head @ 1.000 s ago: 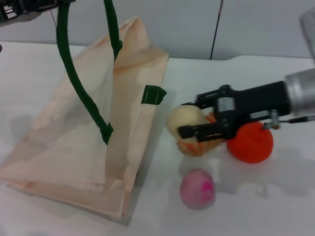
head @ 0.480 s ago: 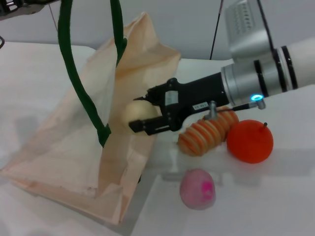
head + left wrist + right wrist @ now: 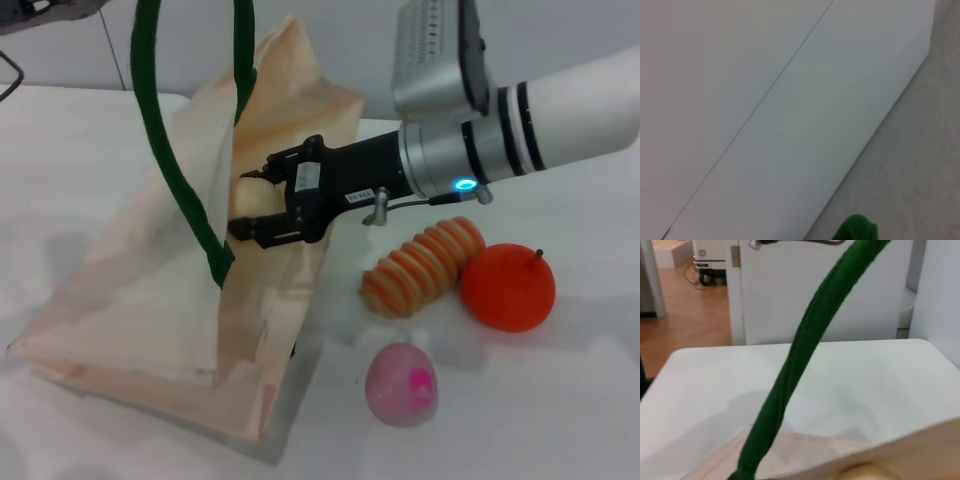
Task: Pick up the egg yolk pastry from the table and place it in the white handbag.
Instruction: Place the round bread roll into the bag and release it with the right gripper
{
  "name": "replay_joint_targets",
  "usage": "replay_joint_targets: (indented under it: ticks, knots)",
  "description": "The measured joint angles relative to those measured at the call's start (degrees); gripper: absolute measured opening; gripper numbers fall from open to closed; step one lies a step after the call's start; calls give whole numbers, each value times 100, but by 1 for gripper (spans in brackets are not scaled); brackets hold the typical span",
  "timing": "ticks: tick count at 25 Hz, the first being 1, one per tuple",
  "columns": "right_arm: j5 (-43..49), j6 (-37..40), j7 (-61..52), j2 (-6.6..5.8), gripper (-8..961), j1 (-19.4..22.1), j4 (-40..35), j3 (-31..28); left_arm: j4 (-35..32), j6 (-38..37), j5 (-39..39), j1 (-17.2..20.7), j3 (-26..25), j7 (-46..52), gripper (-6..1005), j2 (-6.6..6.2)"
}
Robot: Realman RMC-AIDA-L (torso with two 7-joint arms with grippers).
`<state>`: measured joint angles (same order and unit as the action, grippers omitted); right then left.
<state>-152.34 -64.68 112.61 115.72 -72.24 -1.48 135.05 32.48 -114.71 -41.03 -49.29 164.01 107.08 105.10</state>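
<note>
The white handbag (image 3: 150, 290) lies tilted on the table, its dark green handles (image 3: 160, 130) pulled up past the top of the head view. My right gripper (image 3: 248, 205) reaches in from the right to the bag's open mouth. It is shut on the egg yolk pastry (image 3: 256, 198), a pale beige ball held between the bag's cloth walls. The right wrist view shows a green handle (image 3: 790, 375), the bag's cream edge (image 3: 905, 445) and the top of the pastry (image 3: 865, 473). My left gripper (image 3: 40, 10) is at the top left corner, up by the handles. A bit of green handle (image 3: 856, 231) shows in the left wrist view.
To the right of the bag on the white table (image 3: 560, 400) lie a striped orange-and-cream roll (image 3: 425, 265), an orange (image 3: 507, 287) and a pink ball (image 3: 401, 383) with a magenta spot. A grey wall stands behind the table.
My right gripper lifted the pastry from beside the striped roll and carried it left into the bag's mouth. The bag's opening has shifted slightly.
</note>
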Motion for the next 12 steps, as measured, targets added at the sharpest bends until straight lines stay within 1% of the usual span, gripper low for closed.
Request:
replay_joint_targets:
  ticks: [2, 4, 8, 11, 12]
  knots:
    - [10, 113, -19, 4, 586, 3, -69, 6, -28, 1, 8, -45, 4, -2, 213, -3]
    - [98, 234, -27, 14, 586, 19, -312, 9, -40, 1, 17, -76, 8, -10, 213, -4]
    - [152, 254, -19, 18, 585, 27, -525, 7, -41, 9, 33, -110, 9, -22, 215, -7]
    - [145, 315, 33, 19, 585, 90, -698, -33, -40, 26, 59, -113, 8, -31, 216, -7]
    - [142, 442, 55, 15, 585, 123, -770, -82, -40, 31, 80, -112, 8, -33, 216, -7]
